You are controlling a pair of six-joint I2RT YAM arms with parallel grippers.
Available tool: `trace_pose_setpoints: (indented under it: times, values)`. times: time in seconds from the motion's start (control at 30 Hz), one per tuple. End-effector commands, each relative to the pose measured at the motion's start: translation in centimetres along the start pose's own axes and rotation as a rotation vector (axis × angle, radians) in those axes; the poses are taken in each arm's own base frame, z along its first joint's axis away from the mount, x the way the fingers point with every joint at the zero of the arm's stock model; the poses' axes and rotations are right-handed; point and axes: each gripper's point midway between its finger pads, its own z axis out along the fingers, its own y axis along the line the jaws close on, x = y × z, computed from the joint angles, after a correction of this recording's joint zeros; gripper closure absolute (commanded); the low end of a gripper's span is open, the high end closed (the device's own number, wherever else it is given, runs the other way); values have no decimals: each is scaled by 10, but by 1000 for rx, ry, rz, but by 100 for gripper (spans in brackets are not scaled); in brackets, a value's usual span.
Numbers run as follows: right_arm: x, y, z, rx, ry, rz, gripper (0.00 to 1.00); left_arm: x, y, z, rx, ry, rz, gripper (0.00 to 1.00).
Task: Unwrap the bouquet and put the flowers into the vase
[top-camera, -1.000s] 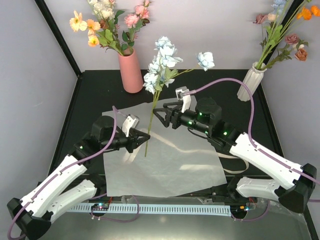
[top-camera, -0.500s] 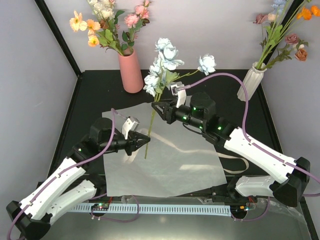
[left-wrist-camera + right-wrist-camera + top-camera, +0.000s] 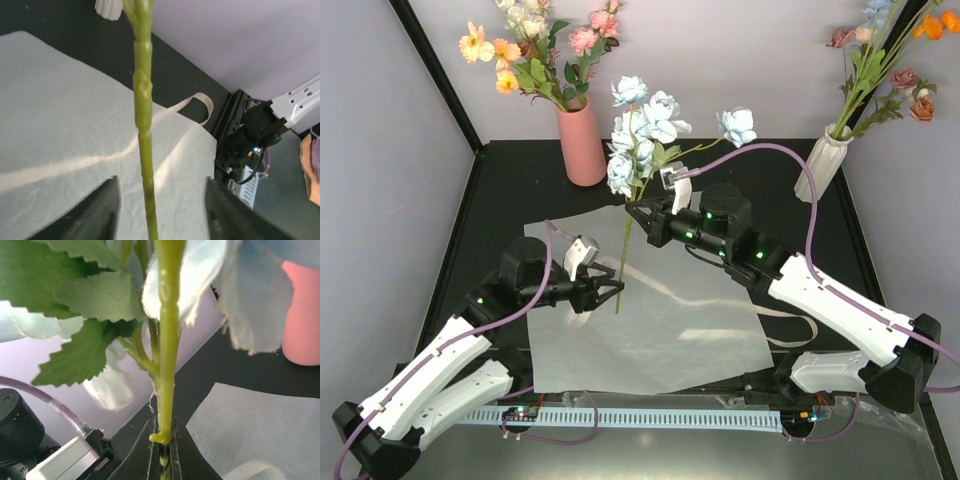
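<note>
The left gripper (image 3: 614, 291) stood partly open, its dark fingers (image 3: 98, 212) flanking the lower end of a thin, knobbly green flower stem (image 3: 622, 260) without touching it. The stem rose upright between them, above a white translucent sheet of paper (image 3: 670, 330). Higher up, the right gripper (image 3: 631, 211) was clamped tight on the same stem, just below its serrated leaves and light blue blooms (image 3: 645, 120). Well to that gripper's right stood the slim white ribbed vase (image 3: 820, 165), holding other flowers. The left wrist view cut off the stem's bottom tip.
</note>
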Motion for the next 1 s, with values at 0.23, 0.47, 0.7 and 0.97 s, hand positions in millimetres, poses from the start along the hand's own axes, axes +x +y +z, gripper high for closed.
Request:
trace_pose_setpoints:
  times: [0.23,0.47,0.7,0.97]
  values:
    - [-89,-16,-59,284,-245,-348,99,13,24,-24,-208,0,-61,1]
    - [-167,-56,-126,509,-401,-505,99,14,42,-51,-362,-105,-136,1]
    - [-236,-117,-197,816,-524,-615,99,18,54,-62,-432,-181,-126,1]
    - [-309,-187,-264,1066,-630,-616,99,22,60,-63,-464,-166,-134,1]
